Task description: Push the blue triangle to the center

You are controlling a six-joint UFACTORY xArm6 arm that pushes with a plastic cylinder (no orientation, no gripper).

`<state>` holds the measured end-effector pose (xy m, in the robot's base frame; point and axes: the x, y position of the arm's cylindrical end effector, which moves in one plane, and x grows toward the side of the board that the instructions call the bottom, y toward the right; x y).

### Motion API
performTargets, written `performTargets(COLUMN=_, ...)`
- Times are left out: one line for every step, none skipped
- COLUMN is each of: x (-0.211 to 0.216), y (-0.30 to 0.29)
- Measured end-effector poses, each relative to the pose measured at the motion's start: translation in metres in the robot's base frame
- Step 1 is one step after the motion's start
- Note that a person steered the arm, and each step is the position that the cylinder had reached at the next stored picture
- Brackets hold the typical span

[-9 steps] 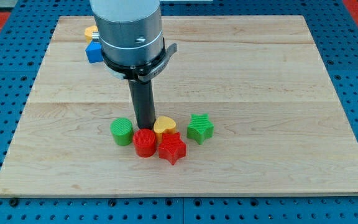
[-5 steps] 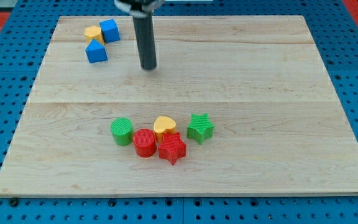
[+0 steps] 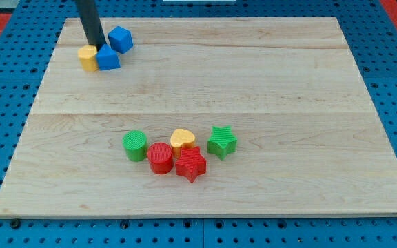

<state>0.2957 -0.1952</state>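
The blue triangle [image 3: 108,58] lies near the board's top left corner. My tip [image 3: 94,45] stands just above it, at the upper edge between the triangle and a yellow block [image 3: 87,58] that touches the triangle's left side. A blue cube [image 3: 120,38] lies just up and right of the triangle. The dark rod rises out of the view's top.
A cluster sits below the board's middle: green cylinder [image 3: 135,145], red cylinder [image 3: 160,158], yellow heart [image 3: 182,140], red star [image 3: 191,164], green star [image 3: 222,142]. The wooden board [image 3: 267,89] lies on a blue pegboard.
My tip moved from the cluster up and left to the top left corner. The yellow block shifted down-left beside the triangle; the blue cube stays about where it was.
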Motion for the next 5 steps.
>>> performTargets(x=0.035, y=0.024)
performTargets(x=0.085, y=0.055)
performTargets(x=0.125, y=0.073)
performTargets(x=0.109, y=0.029)
performTargets(x=0.076, y=0.011)
